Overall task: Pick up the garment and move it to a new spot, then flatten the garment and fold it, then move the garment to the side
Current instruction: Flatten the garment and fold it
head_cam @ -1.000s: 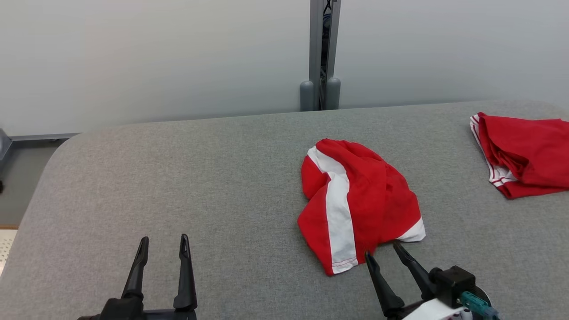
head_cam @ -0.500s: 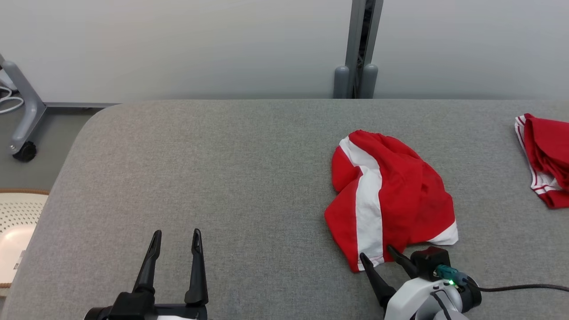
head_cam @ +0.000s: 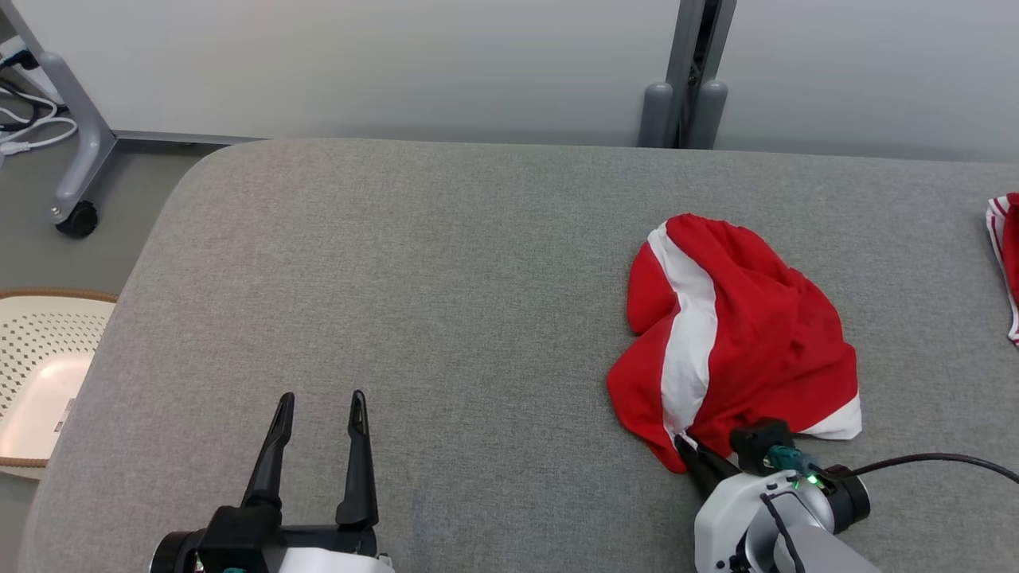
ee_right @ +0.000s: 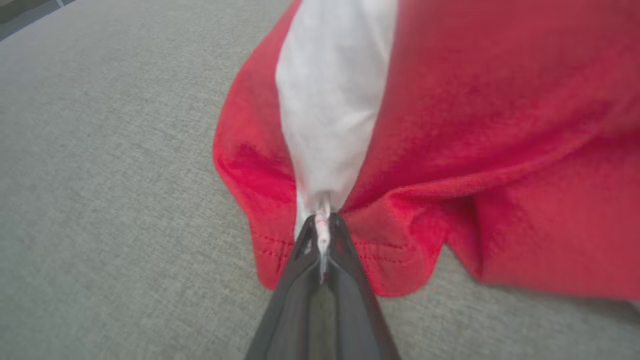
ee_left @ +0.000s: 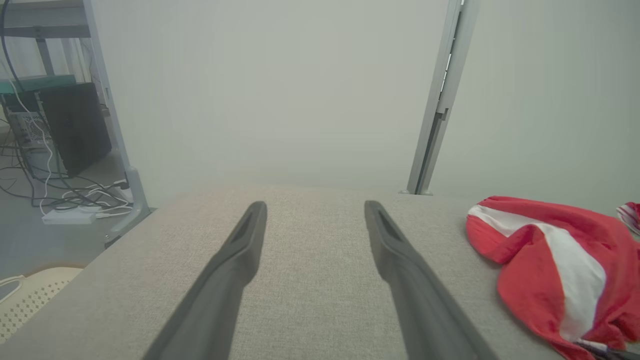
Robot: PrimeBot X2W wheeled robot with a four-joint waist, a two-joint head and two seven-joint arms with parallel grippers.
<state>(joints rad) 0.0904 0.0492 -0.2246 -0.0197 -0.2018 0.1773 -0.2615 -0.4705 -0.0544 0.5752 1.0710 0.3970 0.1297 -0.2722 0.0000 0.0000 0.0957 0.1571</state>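
Note:
The garment (head_cam: pixel 748 338) is a crumpled red piece with a broad white stripe, lying on the right half of the grey padded table (head_cam: pixel 414 278). My right gripper (head_cam: pixel 686 446) is at its near hem, and the right wrist view shows its two fingers pinched together on the white stripe's edge (ee_right: pixel 321 220), with the garment (ee_right: pixel 475 130) bunched beyond them. My left gripper (head_cam: pixel 318 402) is raised above the table's near left, open with nothing between its fingers; in its own view the left gripper (ee_left: pixel 315 215) points across bare cloth, with the garment (ee_left: pixel 550 260) to its right.
A second red garment (head_cam: pixel 1005 255) with white trim lies at the table's far right edge. A grey post (head_cam: pixel 685 76) stands behind the table against the pale wall. Left of the table are a cream perforated basket (head_cam: pixel 40 374) and a wheeled frame leg (head_cam: pixel 76 159).
The camera has swung left, shifting the scene rightward. My right gripper moved onto the garment's near hem and closed on the white stripe. The left gripper has stayed open.

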